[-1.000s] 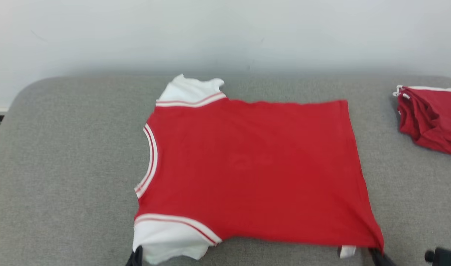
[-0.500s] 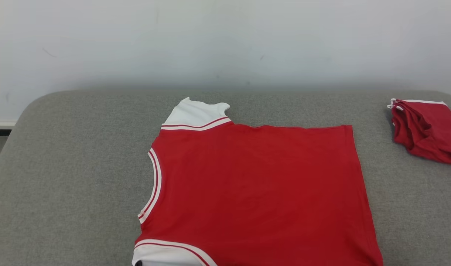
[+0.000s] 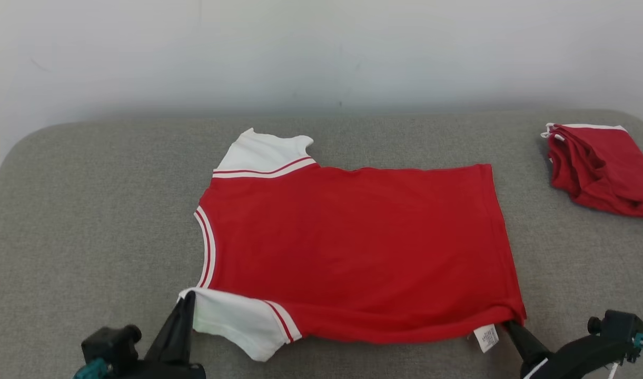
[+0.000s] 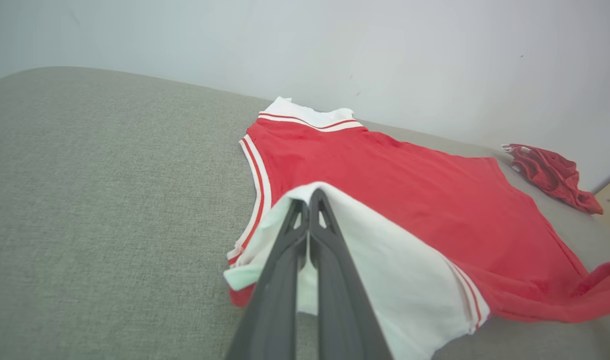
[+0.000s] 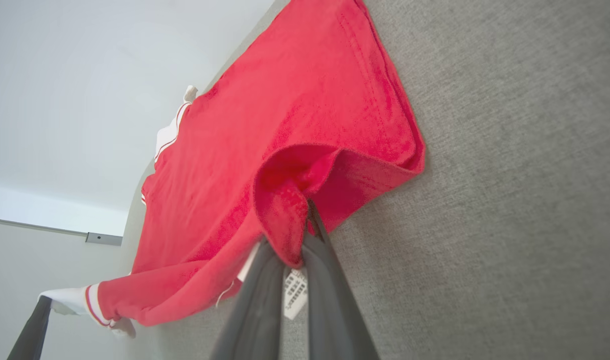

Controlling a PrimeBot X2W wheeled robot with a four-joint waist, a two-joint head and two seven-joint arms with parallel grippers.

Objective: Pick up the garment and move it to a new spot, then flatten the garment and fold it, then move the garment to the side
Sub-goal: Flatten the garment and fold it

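- You had the shirt [image 3: 353, 247] lying back-up in the middle of the grey pad [image 3: 89, 210], collar toward 9 o'clock and hem toward 3.
- Your left gripper [image 3: 188, 301], at the shirt's 7 o'clock, was clenched on the white near sleeve [image 3: 237, 321].
- Your right gripper [image 3: 509, 325], at 5 o'clock, was pinched tight on the near hem corner, just beside the label [image 3: 485, 337].
- That near edge was raised a little off the pad. The far edge, with the far sleeve [image 3: 266, 152] at 11 o'clock, lay flat.
- By my read, you were either drawing the shirt taut or starting the fold.
- For a clean fold, you needed both grippers to rise together and level, then carry the near edge toward 12 o'clock.
- You wanted the cloth kept taut between the two grips, so the middle would not sag.
- The right wrist view showed the hem bunched into a loop at that grip, and I judged it could set a crease.
- The near sleeve drooped past the left grip and looked likely to tuck under.
- Nothing on the pad worked as a container. A second red garment [image 3: 600, 168] lay loose at 2 o'clock, well apart.
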